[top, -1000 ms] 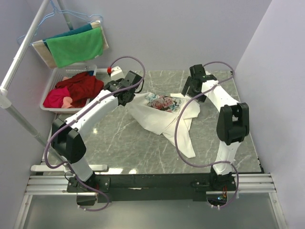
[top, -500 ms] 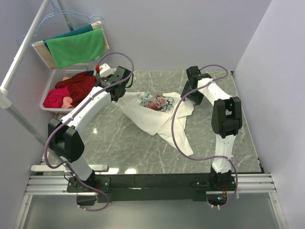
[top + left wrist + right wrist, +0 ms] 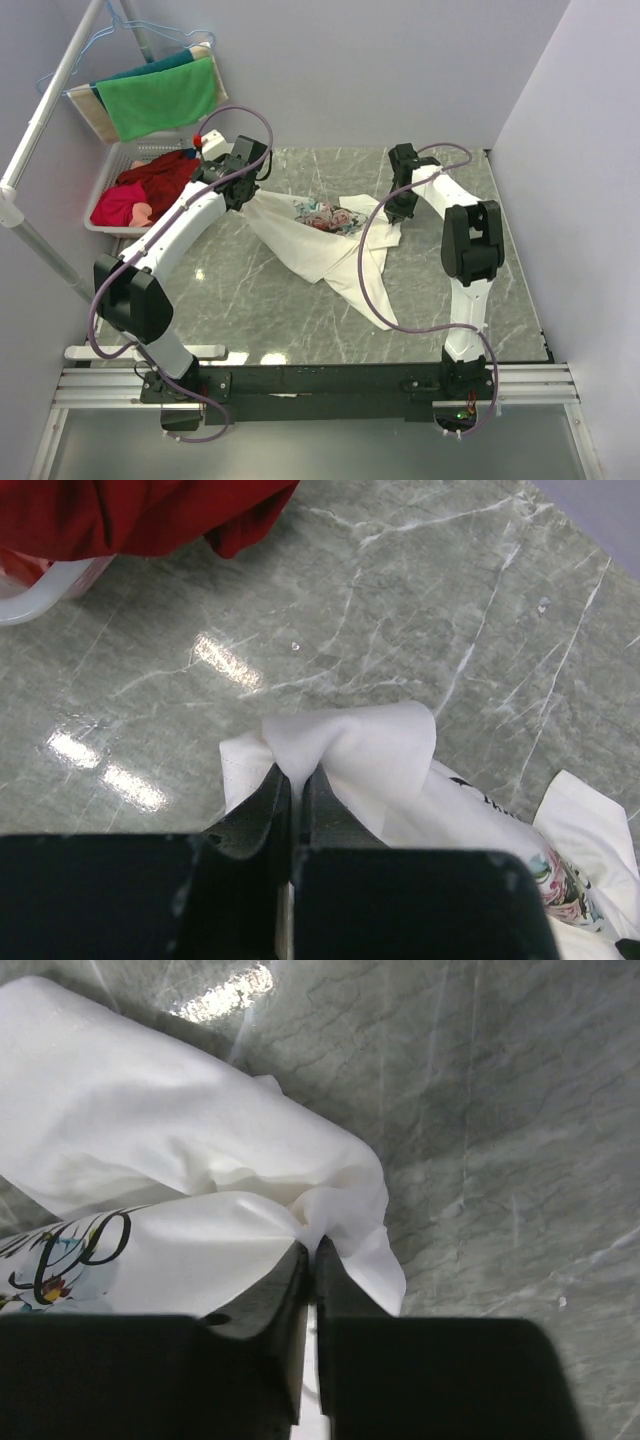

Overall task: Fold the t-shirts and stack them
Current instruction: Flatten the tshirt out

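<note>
A grey marbled table (image 3: 260, 310) carries one white t-shirt (image 3: 322, 255), crumpled and spread across its far half. At its far left corner sits a white basket (image 3: 140, 150) of red clothes (image 3: 160, 185).

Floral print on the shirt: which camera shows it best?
Top external: most of the print shows, face up on the shirt. Left wrist catches only a sliver at lower right; right wrist only dark script and small bits of the print at lower left.

T-shirt (image 3: 312, 252) on table (image 3: 250, 305), basket (image 3: 150, 148) behind-left

dark looping script (image 3: 75, 1250) on the white t-shirt (image 3: 180, 1150), too creased to read
</note>
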Controlling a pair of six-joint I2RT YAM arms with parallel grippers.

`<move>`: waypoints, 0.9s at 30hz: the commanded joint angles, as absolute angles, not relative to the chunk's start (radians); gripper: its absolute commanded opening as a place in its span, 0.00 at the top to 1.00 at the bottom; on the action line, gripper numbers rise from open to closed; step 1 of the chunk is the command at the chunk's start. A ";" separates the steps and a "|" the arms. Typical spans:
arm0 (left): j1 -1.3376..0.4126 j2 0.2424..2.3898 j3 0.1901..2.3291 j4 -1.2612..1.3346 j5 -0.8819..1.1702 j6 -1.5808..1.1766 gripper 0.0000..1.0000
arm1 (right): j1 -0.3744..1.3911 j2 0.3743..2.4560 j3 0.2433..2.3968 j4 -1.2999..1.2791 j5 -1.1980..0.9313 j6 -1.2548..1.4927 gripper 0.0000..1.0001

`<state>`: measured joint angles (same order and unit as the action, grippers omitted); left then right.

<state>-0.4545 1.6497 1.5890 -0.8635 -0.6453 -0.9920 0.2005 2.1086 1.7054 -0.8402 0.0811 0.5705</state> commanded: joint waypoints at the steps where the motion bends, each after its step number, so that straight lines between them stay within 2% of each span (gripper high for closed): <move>1: -0.445 1.603 1.586 -0.828 -0.649 -0.971 0.99 | 0.198 2.100 1.723 -0.868 0.090 0.568 1.00; 9: -0.402 1.603 1.669 -0.821 -0.666 -0.905 0.99 | 0.196 1.950 1.790 -0.916 0.224 0.571 1.00; 17: -0.347 1.605 1.808 -0.772 -0.629 -0.720 0.99 | 0.193 1.801 1.977 -0.965 0.422 0.534 1.00; 27: -0.290 1.609 1.939 -0.730 -0.577 -0.621 0.99 | 0.195 1.640 2.056 -0.867 0.492 0.476 1.00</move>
<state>-0.3325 1.6497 1.8580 -0.7700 -0.5457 -0.7090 0.2081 1.7195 2.0342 -0.9207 0.3672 0.5259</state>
